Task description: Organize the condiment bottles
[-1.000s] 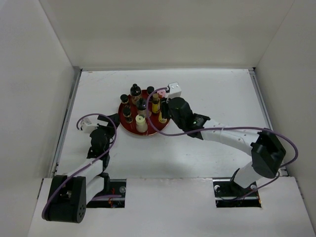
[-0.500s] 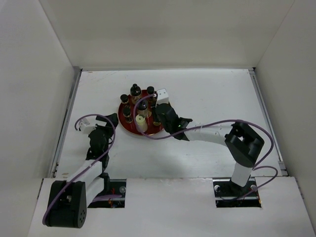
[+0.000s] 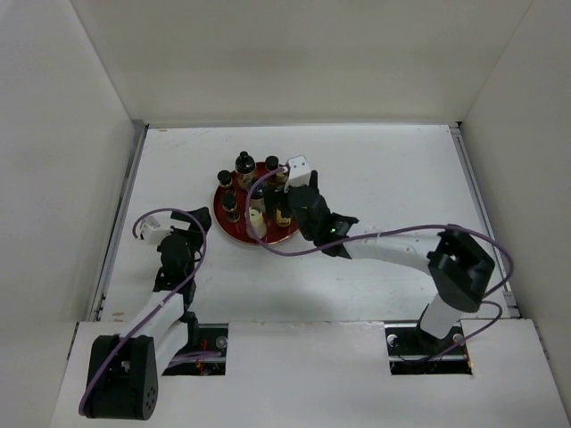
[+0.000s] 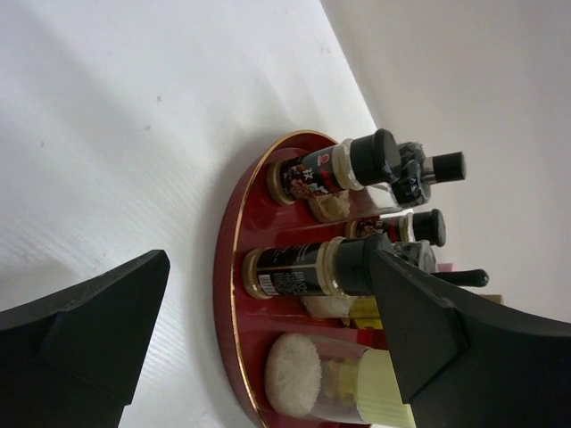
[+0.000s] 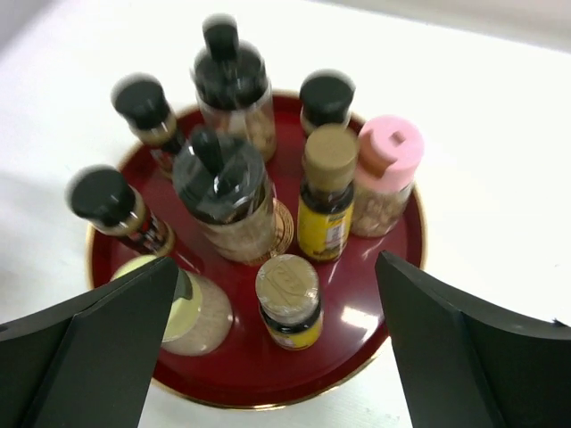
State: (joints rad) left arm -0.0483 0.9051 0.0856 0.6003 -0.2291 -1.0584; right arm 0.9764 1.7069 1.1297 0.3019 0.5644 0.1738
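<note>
The condiment bottles stand upright on a round red tray [image 3: 230, 234]. The right wrist view shows a short amber jar with a gold cap [image 5: 287, 299], a taller amber bottle [image 5: 326, 192], a pink-capped jar [image 5: 385, 174], a cream-capped jar [image 5: 174, 308] and several black-capped bottles [image 5: 223, 192]. My right gripper [image 5: 277, 276] hangs open over the tray's near side; the short amber jar sits below the gap, touching neither finger. My left gripper [image 4: 268, 259] is open and empty, held above the table just left of the tray, facing a dark bottle [image 4: 303, 267].
White walls enclose the table on three sides. The right arm [image 3: 393, 242] stretches across the table from its base [image 3: 428, 343] to the tray. The left arm's purple cable [image 3: 169, 218] loops beside the tray. Bare white tabletop lies behind and to the right of the tray.
The right gripper moved left from the tray's right edge to over the tray and opened. The left arm barely moved.
</note>
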